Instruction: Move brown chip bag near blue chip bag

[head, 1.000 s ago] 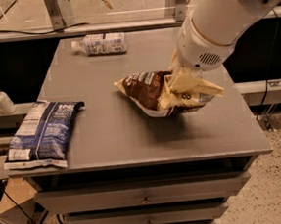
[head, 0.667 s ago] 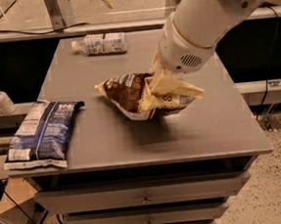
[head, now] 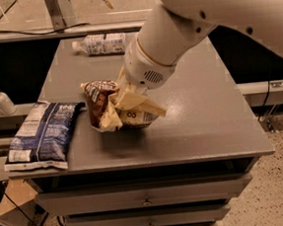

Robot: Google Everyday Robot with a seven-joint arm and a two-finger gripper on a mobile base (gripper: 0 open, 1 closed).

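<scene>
Gripper (head: 124, 105) hung low over the surface (head: 207, 124), fingers opening on brown chip bag (head: 99, 100), just beside blue chip bag (head: 45, 134).

The brown chip bag (head: 99, 103) is crumpled and bunched, with a dark brown face and cream-yellow edges. It is tilted on its side at the hand (head: 124, 109), which is opening on its right part over the middle of the desk (head: 207, 124). Whether its lower edge touches the desk cannot be told. The blue chip bag (head: 44, 136) lies flat at the desk's front-left corner, dark blue with white lettering, overhanging the left edge. The brown bag's left end is just beside the blue bag's far right corner.
</scene>
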